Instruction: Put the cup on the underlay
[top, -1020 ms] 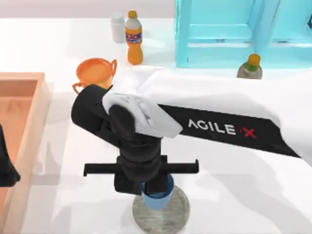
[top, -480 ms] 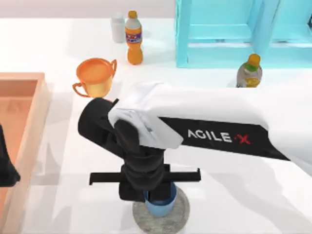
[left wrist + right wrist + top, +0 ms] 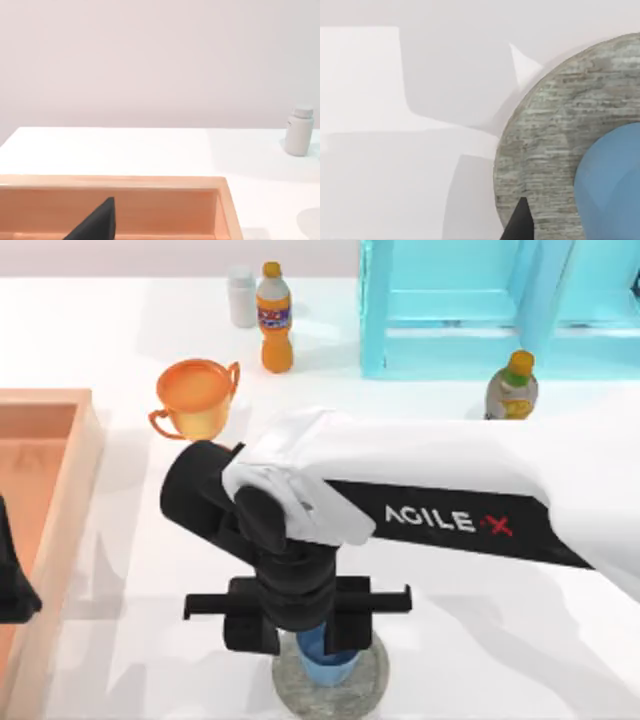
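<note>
The right hand [image 3: 300, 632] has just let go. A moment ago its two fingers were drawn in tight around the cup [image 3: 322, 660]; now they stand spread wide on the cross-bar, one block well out to the left of the cup and the other over its right side, with the cup's rim and wall showing between them. The arm itself has hardly shifted in that time and hangs directly above the same spot.

The cup sits on the underlay [image 3: 370, 688], near the front edge of the worktop [image 3: 500, 640]. The right wrist view backs this up: the blue cup [image 3: 612, 185] lies against the grey mottled disc [image 3: 545, 145], well inside its rim, with one dark fingertip [image 3: 520, 222] off to the side of it. The wrist hides the cup's base from above, so I cannot be sure it stands quite centred, though it looks upright.

So the placing seems done; what remains is probably only to lift the hand straight up, clear of the rim, without nudging the cup.

The left hand [image 3: 95, 225] is parked over the wooden tray [image 3: 60, 490] at the worktop's left; whether it is open or closed I cannot tell.
</note>
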